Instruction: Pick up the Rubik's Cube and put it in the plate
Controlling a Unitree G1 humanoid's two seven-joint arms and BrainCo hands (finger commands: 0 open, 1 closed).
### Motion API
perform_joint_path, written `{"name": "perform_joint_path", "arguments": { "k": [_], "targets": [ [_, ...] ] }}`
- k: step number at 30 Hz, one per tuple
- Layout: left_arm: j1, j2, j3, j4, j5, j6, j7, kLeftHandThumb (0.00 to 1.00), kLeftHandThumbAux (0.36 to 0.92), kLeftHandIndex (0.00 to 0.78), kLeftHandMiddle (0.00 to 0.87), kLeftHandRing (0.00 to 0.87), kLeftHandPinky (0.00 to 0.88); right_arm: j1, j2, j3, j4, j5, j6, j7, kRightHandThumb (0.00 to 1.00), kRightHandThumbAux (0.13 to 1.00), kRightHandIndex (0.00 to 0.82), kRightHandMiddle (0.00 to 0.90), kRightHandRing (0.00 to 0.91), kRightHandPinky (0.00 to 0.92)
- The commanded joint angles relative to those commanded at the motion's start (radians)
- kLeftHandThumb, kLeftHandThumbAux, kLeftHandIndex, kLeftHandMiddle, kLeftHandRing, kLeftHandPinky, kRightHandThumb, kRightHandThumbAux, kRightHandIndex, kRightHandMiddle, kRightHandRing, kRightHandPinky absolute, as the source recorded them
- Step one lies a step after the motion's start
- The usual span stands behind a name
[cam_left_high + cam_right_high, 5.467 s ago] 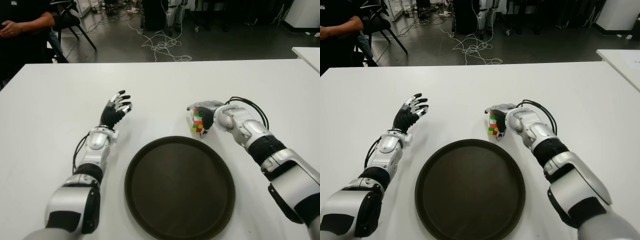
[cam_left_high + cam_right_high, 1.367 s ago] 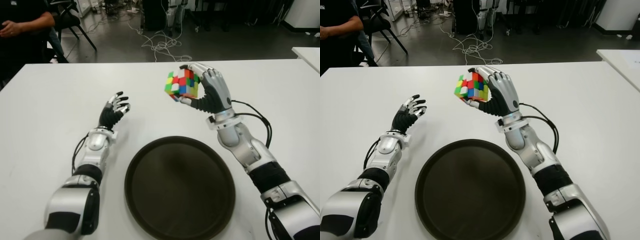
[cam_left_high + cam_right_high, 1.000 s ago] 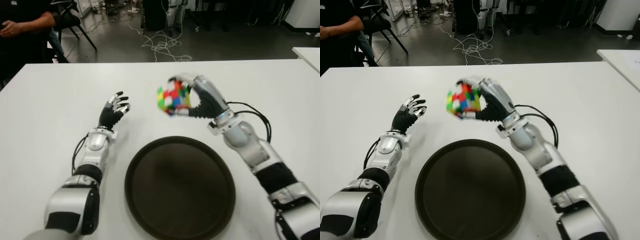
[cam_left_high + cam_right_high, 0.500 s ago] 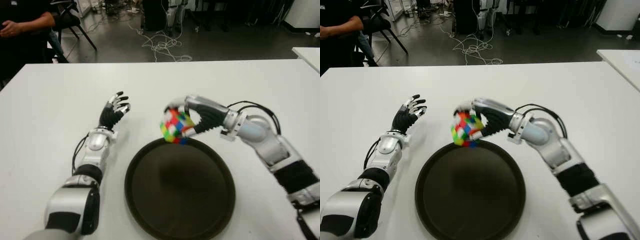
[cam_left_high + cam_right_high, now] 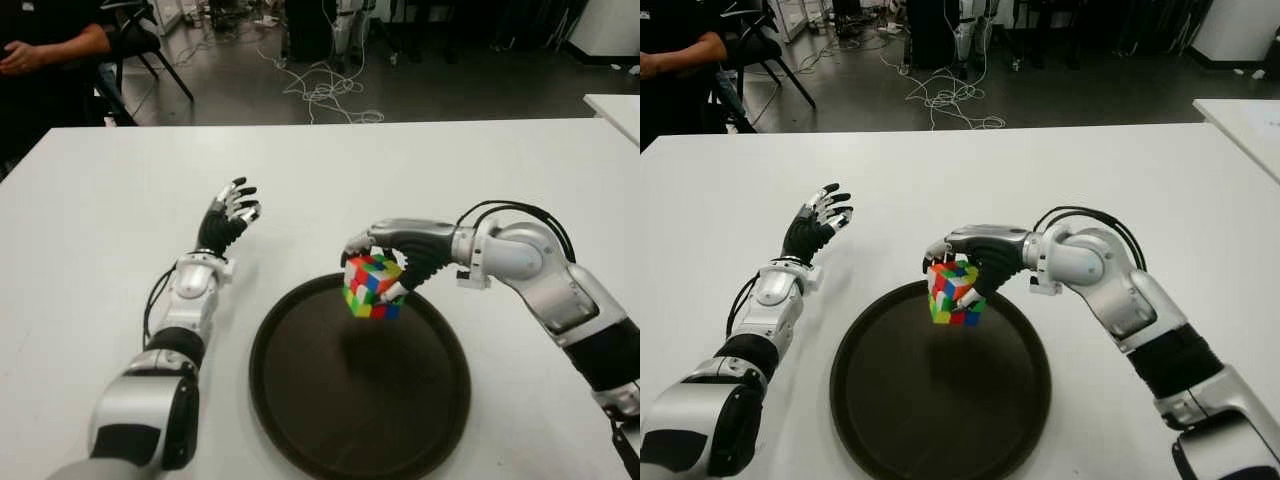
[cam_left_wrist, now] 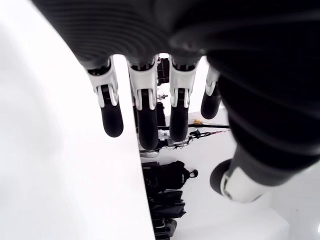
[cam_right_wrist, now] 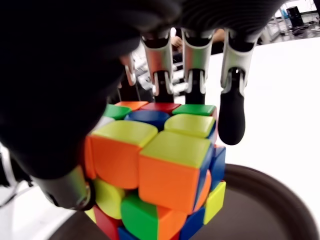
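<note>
While gripped by right hand (image 5: 400, 262) over plate (image 5: 420, 420), Rubik's Cube (image 5: 371, 287) needs lowering, releasing; left hand (image 5: 228, 215) spread, empty.

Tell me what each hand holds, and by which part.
The right hand grips the cube from the right, thumb on its near side, fingers on its far side, over the plate. The left hand holds nothing.

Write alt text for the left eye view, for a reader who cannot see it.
The robot's right hand holds a scrambled Rubik's Cube just above the far rim of a round dark plate on a white table. Its left hand shows left of the plate, fingers spread and empty. Beyond the table, cables lie on the floor.
</note>
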Motion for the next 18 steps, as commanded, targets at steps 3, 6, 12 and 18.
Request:
{"name": "perform_joint_path", "arguments": {
  "k": [3,6,12,18],
  "targets": [
    [0.002,0.001,-0.001,-0.002,0.001,-0.002,0.000,0.199,0.724,0.108,0.203,0.210,0.210,0.004,0.008,0.007,-0.013,-0.045,0.026,-0.007,0.690,0.737,0.418,0.536,0.516,0.524],
    [0.002,0.002,-0.001,-0.003,0.002,-0.001,0.001,0.199,0.727,0.107,0.203,0.206,0.199,-0.004,0.019,0.022,-0.015,-0.094,0.047,-0.010,0.691,0.738,0.417,0.514,0.490,0.499],
    [0.000,0.002,-0.003,-0.004,0.003,-0.001,0.000,0.196,0.729,0.105,0.198,0.200,0.188,0.006,0.048,0.033,-0.017,-0.157,0.041,-0.053,0.693,0.738,0.414,0.487,0.468,0.479],
    [-0.001,0.002,-0.006,-0.001,0.007,-0.003,0.004,0.187,0.712,0.102,0.194,0.197,0.185,0.055,0.084,0.026,-0.010,-0.172,-0.033,-0.162,0.692,0.739,0.412,0.453,0.453,0.453]
  ]
}}
